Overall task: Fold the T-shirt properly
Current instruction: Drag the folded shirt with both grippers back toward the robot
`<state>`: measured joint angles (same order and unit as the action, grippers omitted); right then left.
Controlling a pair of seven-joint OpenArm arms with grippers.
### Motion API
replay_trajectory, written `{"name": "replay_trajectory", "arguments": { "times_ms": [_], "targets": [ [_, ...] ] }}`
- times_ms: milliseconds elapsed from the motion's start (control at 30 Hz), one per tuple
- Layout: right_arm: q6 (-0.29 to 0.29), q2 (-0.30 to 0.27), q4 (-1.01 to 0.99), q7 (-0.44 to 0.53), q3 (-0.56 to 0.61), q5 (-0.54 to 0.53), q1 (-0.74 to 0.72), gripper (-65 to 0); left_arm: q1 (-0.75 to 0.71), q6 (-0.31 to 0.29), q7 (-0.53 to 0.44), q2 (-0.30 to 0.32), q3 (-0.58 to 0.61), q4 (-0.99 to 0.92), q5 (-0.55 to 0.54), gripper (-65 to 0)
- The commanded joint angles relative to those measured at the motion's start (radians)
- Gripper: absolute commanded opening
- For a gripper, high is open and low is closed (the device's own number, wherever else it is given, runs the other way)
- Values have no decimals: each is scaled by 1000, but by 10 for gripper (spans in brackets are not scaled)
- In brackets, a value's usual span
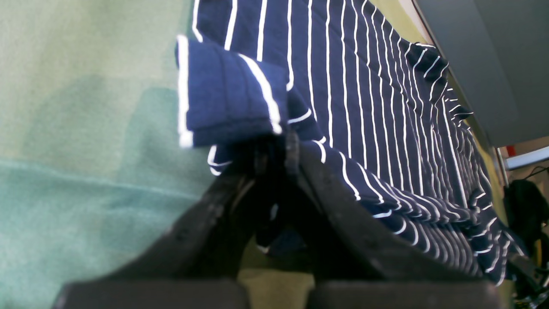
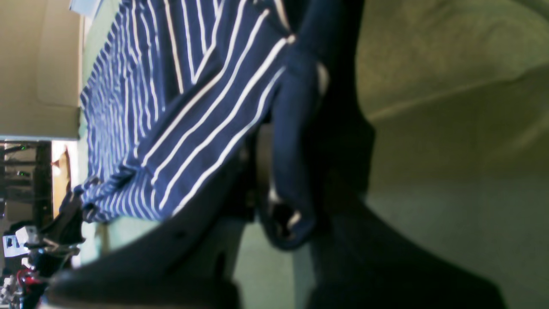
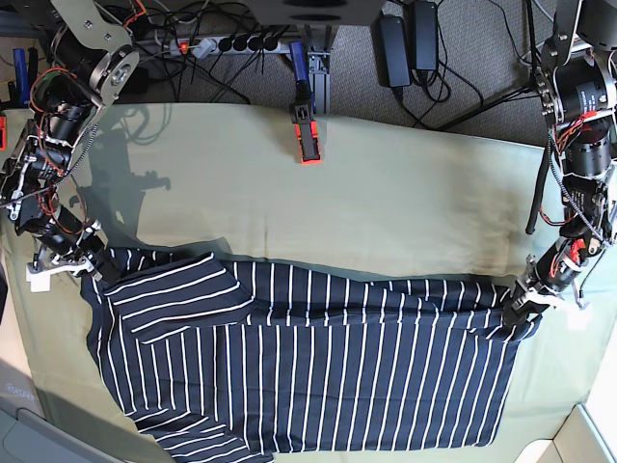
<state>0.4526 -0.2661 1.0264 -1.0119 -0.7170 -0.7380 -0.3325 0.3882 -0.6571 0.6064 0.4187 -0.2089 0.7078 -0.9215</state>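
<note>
Both sets of fingers are clenched on cloth: your left gripper pinches the edge of the dark navy short-sleeved T-shirt with thin white stripes at about three o'clock in the base view, and your right gripper pinches the opposite edge at about nine o'clock. In the left wrist view you see a small folded flap of striped fabric bunched just above the left fingers; in the right wrist view a dark hem is trapped between the right fingers.

The shirt lies spread across the lower half of the olive-green cloth-covered counter, its upper edge drawn fairly taut between your two grips, one sleeve turned inward near the right gripper. Judging from this, you are early on: corners secured, no full fold laid. You have yet to carry the held edge over, then halve the shirt again.
</note>
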Motion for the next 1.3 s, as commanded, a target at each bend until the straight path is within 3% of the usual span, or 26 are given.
{"name": "replay_trajectory", "arguments": {
  "times_ms": [0,200,567,900,1033,1267],
  "targets": [
    [23,-19,15,-8,-1,-36,-25,-650,24,-41,-7,25,-3,29,-34,-650],
    [23,-49,16,-105,-1,-105,-14,-650,-44,-41,66,56,-3,124,-97,-650],
    [42,-109,24,-140,-1,-186,81,-650,-222,-41,72,84,-3,325,-138,-650],
    [61,-219,28,-164,-2,-270,158,-650,-230,-41,84,137,-3,340,-146,-650],
    [61,-265,29,-171,-2,-295,179,-650,-230,-41,120,170,-3,340,-198,-650],
    [72,-291,29,-190,-2,-321,198,-650,-243,-41,175,189,-3,353,-254,-650]
  ]
}}
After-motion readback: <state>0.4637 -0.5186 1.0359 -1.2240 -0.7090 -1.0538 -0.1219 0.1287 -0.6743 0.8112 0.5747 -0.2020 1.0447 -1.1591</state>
